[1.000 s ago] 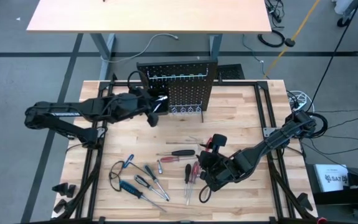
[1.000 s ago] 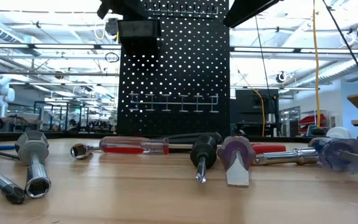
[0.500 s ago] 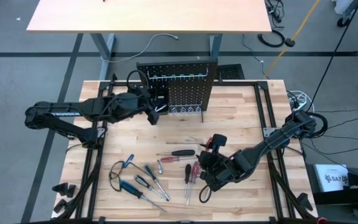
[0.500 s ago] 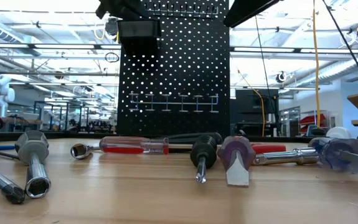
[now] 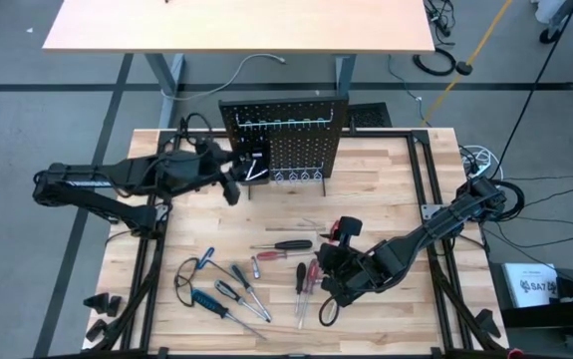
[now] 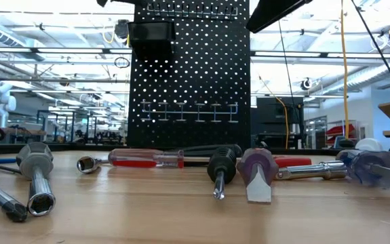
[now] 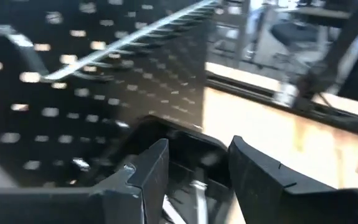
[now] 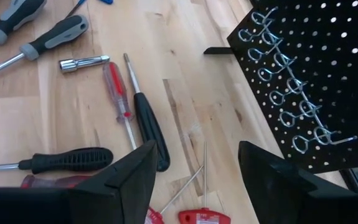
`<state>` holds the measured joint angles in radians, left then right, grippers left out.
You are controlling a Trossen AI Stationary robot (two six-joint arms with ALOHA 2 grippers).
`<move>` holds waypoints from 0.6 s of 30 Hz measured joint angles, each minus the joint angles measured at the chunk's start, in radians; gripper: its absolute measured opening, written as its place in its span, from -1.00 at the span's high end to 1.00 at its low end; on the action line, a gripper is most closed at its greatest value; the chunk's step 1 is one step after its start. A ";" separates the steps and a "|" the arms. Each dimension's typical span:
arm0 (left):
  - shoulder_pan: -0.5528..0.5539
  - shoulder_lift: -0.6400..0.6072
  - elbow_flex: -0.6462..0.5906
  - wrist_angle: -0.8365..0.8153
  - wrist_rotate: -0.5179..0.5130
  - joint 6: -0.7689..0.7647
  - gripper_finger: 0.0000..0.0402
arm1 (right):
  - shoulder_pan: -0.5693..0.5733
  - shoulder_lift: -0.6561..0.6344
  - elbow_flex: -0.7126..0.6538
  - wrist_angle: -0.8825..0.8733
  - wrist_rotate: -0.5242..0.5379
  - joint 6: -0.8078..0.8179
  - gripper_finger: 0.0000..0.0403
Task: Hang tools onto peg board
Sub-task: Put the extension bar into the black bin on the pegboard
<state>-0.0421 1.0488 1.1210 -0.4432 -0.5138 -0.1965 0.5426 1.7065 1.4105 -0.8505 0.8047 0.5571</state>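
Since a second ago the left gripper (image 5: 234, 184) has drawn back from the peg board (image 5: 296, 140), shifting toward the left edge of the worktop (image 5: 386, 199), and a thin silvery piece (image 5: 255, 172) now lies in the small black bin (image 5: 255, 166) on the board's left side. Its fingers (image 7: 147, 174) stand apart with nothing between them, just in front of the bin, whose open top shows between them in the left wrist view.

Across the worktop, the right gripper (image 5: 328, 261) hovers well above the near middle, beside the loose tools; its fingers (image 8: 132, 174) are spread and hold nothing. Under it lie a red-handled screwdriver (image 8: 117, 93), a black-handled screwdriver (image 8: 149, 127) just beside it, a small silvery socket piece (image 8: 84, 62) and a second black-handled driver (image 8: 66, 160). Further tools, with blue and black handles (image 5: 228, 294), are scattered toward the near left of the worktop.

The peg board stands upright at the far middle of the worktop, with a row of metal hooks (image 8: 284, 106) along its lower part. None of the hooks seen in the right wrist view carries a tool.
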 joint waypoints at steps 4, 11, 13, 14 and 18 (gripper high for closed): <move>-0.105 0.000 -0.004 -0.058 0.030 -0.019 0.16 | 0.000 0.000 0.000 0.000 -0.016 -0.003 -0.08; -0.308 0.001 -0.082 -0.078 0.033 -0.082 0.16 | 0.000 0.006 0.000 0.008 -0.136 -0.006 -0.08; -0.358 0.000 -0.108 -0.077 0.033 -0.087 0.16 | 0.000 0.009 -0.001 0.011 -0.167 -0.020 -0.08; -0.382 0.001 -0.120 -0.076 0.035 -0.087 0.16 | 0.000 0.012 -0.001 0.017 -0.179 -0.026 -0.08; -0.466 0.009 -0.173 -0.023 0.043 -0.087 0.16 | -0.005 0.033 -0.001 0.059 -0.234 -0.056 -0.08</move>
<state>-0.5077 1.0577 0.9485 -0.4665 -0.4705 -0.2832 0.5375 1.7394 1.4094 -0.7920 0.5712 0.5009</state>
